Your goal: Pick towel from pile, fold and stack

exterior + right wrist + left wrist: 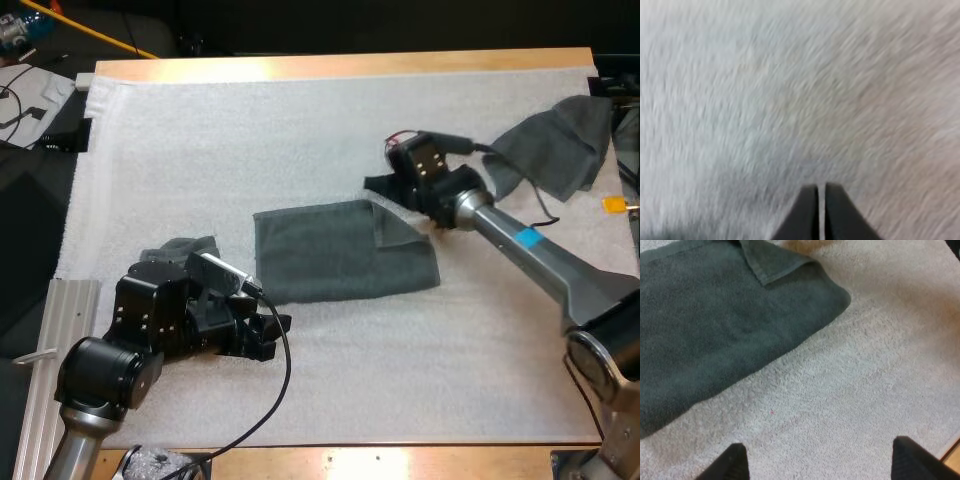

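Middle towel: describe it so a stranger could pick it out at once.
On the white mat covering the wooden table, look at the centre. The dark grey-green towel lies spread flat there, one far corner flipped over, unlike the crumpled towel at the mat's far right edge.

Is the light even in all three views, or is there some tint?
High view: soft, even light on the mat, no hard shadows. Left wrist view: a warm orange tint on the mat beside the folded corner of the flat towel. Right wrist view: the mat shades from cool grey to a warmer tone.
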Robot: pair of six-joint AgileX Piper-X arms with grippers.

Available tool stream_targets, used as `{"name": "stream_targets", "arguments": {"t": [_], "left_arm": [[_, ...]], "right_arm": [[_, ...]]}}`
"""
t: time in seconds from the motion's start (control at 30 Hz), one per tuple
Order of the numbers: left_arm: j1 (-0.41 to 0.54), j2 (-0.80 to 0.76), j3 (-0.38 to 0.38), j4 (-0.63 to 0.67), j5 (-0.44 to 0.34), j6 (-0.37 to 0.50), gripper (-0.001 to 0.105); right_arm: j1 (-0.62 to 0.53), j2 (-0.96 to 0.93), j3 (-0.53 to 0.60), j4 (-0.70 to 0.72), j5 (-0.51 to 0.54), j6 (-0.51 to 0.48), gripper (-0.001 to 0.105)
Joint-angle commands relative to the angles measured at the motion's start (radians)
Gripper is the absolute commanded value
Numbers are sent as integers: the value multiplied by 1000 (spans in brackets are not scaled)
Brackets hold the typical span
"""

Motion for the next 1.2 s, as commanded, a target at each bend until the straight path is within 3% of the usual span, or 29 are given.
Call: {"name": "stream_targets", "arguments": {"t": [0.0,0.23,0.67,1.17], "left_arm": [[-5,-7,-3,6,10,-1,58],[-4,-1,-5,1,10,-5,58],[-5,3,-5,-3,12,-4,58],[-3,-6,-4,1,4,-6,58]], "right_arm": [[-23,-58,-10,12,39,-33,0],[-23,-131,-5,73,-11,-106,0],[49,-197,-3,319,-341,-215,0],[75,-61,-14,306,-351,-226,0]]}}
